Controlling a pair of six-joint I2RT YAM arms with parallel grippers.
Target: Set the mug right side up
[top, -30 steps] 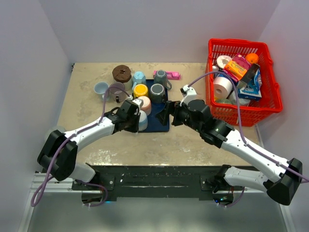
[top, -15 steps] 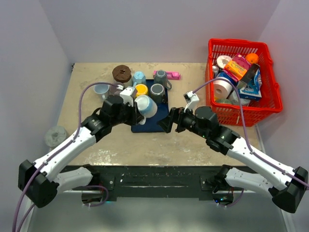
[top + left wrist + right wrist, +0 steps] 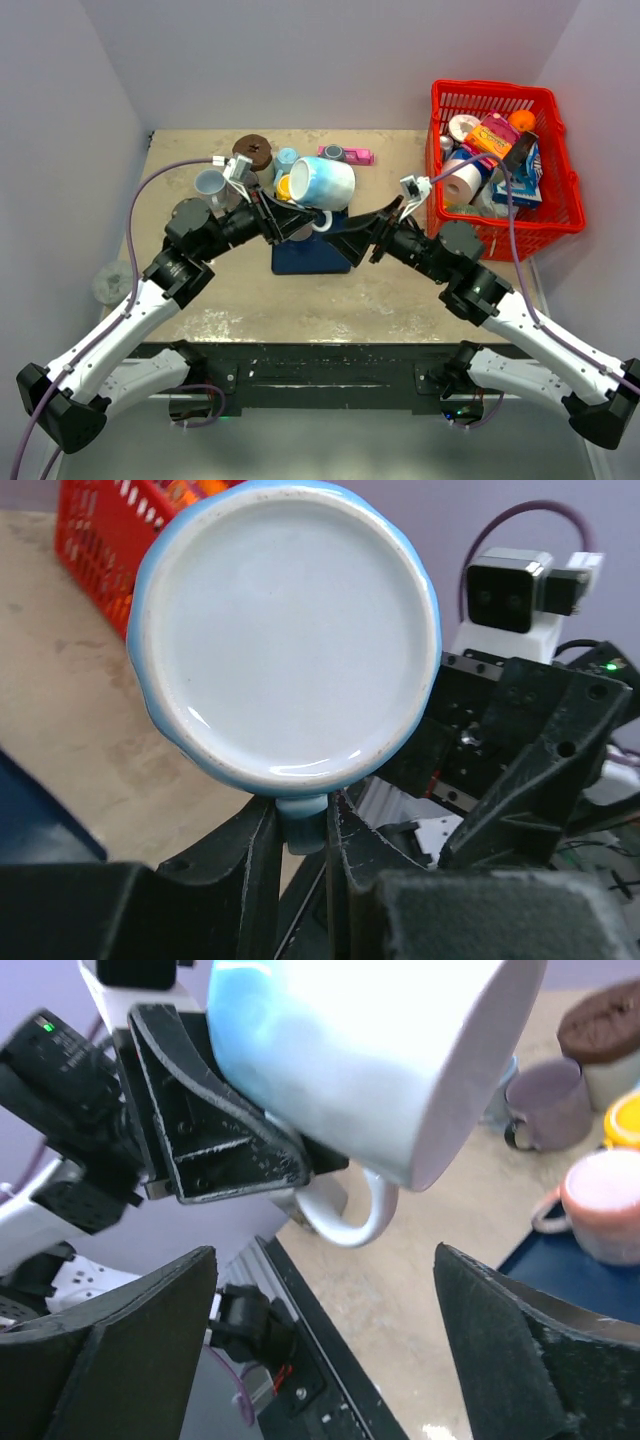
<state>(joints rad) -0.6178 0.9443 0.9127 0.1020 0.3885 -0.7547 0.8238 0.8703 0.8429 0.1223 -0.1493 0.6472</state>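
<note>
A light-blue and white mug point(image 3: 322, 182) hangs in the air above the tray, lying on its side. My left gripper point(image 3: 298, 222) is shut on its handle. In the left wrist view the mug's base point(image 3: 285, 630) faces the camera, and my left gripper point(image 3: 303, 820) pinches the white handle from both sides. My right gripper point(image 3: 358, 232) is open just right of the mug and below it. The right wrist view shows the mug point(image 3: 370, 1050) overhead, its white handle point(image 3: 345, 1215) hanging above the open right gripper point(image 3: 326, 1270), apart from both fingers.
A dark blue tray point(image 3: 310, 255) lies under the mug, with other mugs behind it: a yellow one point(image 3: 284, 186) and a pale blue one point(image 3: 210, 183). A pink mug point(image 3: 605, 1205) and a purple mug point(image 3: 548, 1105) stand nearby. A full red basket point(image 3: 560, 215) stands at right.
My left arm has lifted the mug off the tray and tipped it onto its side. My right gripper has risen and turned up toward the mug.
</note>
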